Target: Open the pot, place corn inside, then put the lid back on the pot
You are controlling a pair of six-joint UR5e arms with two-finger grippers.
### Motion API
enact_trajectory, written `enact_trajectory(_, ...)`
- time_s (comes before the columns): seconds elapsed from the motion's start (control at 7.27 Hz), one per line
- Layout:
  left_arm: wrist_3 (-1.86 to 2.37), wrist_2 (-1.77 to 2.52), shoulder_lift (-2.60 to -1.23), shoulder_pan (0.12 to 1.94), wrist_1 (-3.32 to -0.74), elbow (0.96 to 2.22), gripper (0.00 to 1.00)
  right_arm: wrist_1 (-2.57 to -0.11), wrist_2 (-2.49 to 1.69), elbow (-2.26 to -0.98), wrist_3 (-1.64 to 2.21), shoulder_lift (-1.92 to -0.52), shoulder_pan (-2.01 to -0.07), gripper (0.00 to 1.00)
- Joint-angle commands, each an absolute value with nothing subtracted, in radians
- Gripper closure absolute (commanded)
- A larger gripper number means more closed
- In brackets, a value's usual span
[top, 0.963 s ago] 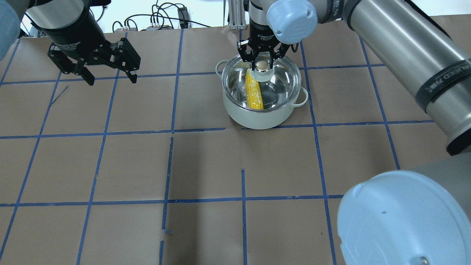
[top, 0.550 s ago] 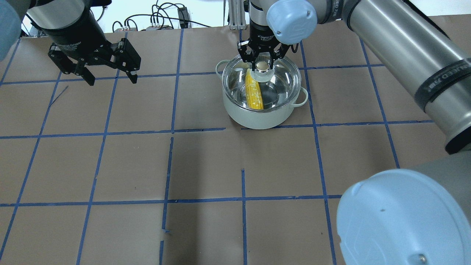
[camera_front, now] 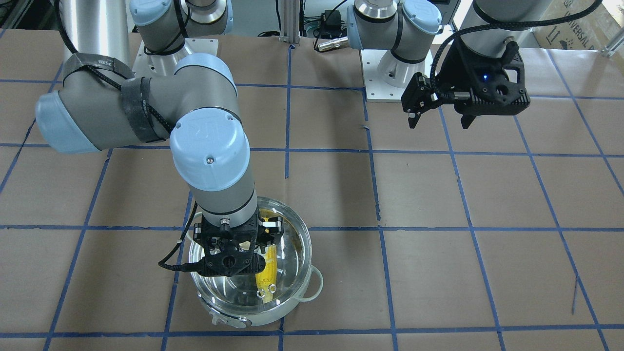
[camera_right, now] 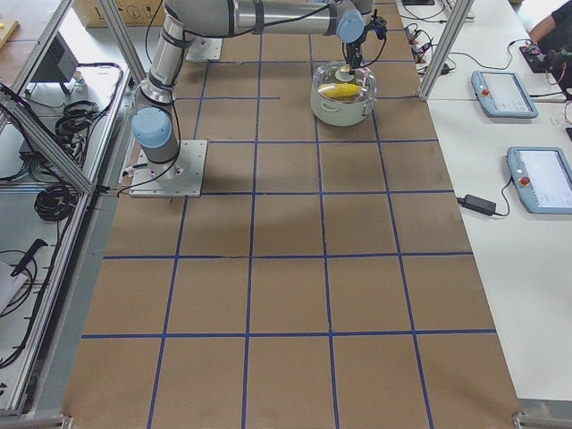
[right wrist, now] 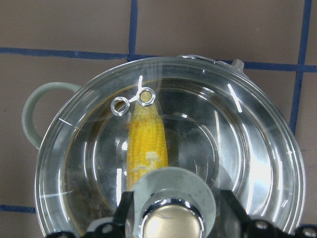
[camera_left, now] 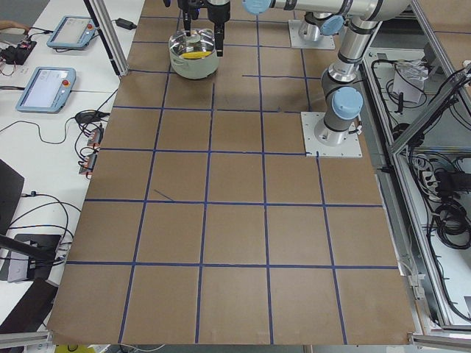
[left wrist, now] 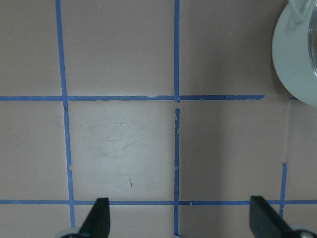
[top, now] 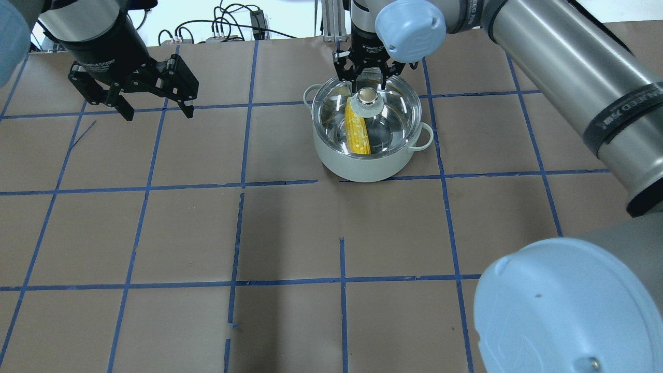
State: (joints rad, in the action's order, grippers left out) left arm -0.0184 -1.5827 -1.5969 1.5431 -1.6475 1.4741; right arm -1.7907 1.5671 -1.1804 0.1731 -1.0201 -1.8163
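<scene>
The steel pot (top: 362, 166) stands on the brown table at back centre. The glass lid (top: 399, 111) lies on it, with its metallic knob (top: 367, 95) on top. The yellow corn (top: 358, 134) lies inside, seen through the glass. My right gripper (top: 369, 83) hovers just above the knob, open, its fingers spread to either side and not touching it. In the right wrist view the knob (right wrist: 171, 223) sits between the fingers, with the corn (right wrist: 146, 144) under the lid (right wrist: 237, 134). My left gripper (top: 158, 110) hangs open and empty at back left, also in its wrist view (left wrist: 181, 220).
Blue tape lines grid the table. Cables (top: 228, 26) lie along the back edge. The arm base plates (camera_front: 390, 78) are on the robot's side. Tablets (camera_right: 505, 89) lie on a side table. The pot's edge (left wrist: 297, 54) shows at the left wrist view's top right.
My right gripper has opened a little wider. The lid stays on the pot. The left arm has not moved.
</scene>
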Motion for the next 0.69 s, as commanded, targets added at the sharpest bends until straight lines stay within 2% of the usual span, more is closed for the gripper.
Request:
enact_trajectory(0.0,-0.018,-1.582,-1.597,1.543,-1.647,1.474,0.0,-1.793,1.571,-1.177,0.176,-1.026,-1.816,0.28)
enact_trajectory(0.14,-0.018,-1.582,-1.597,1.543,-1.647,1.474,0.0,-1.78,1.574,-1.164,0.166,-1.047,-1.795,0.27)
enact_trajectory(0.28,-0.018,-1.582,-1.597,1.543,-1.647,1.474,0.0,-1.749,1.574,-1.169,0.163,-1.108,-1.757,0.11)
enact_trajectory(0.41,-0.018,-1.582,-1.597,1.543,-1.647,1.474,0.0,-1.69,1.571,-1.17,0.157,-1.171,-1.705,0.0)
enact_trajectory(0.55,-0.018,-1.582,-1.597,1.543,-1.647,1.474,0.0,-1.605,1.568,-1.18,0.135,-1.234,-1.657,0.0)
